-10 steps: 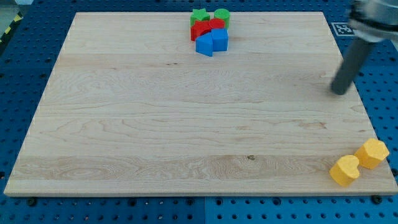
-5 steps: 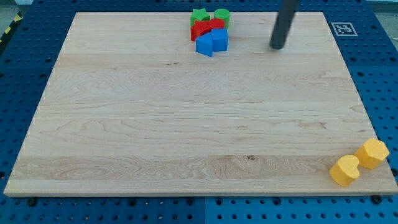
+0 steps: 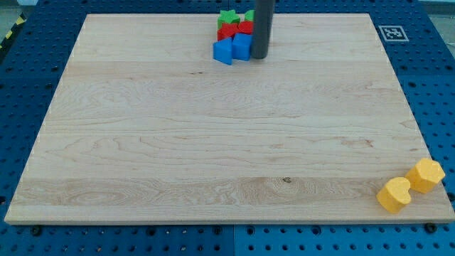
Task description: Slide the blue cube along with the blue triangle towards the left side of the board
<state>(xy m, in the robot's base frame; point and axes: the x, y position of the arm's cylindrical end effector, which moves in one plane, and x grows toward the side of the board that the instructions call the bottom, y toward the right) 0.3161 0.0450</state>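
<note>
While the wooden board (image 3: 213, 142) fills most of the frame on the blue pegboard bench (image 3: 28, 71), we carry no end effector that opens or closes, only a straight dark rod (image 3: 261, 25) coming down from the view's top edge, holding nothing. Our tip (image 3: 260, 57) sits in the upper middle of the frame, touching or just beside the right face of the blue cube (image 3: 242, 47). The blue triangle (image 3: 223, 51) lies against the cube's left side. Just above these two sit red blocks (image 3: 234, 30), shapes unclear, with a green star-like block (image 3: 228, 16) at the view's top and another green block (image 3: 249, 16) partly hidden behind the rod. In the lower right corner two yellow blocks, one heart-shaped (image 3: 394, 195) and one hexagonal (image 3: 426, 175), touch each other
</note>
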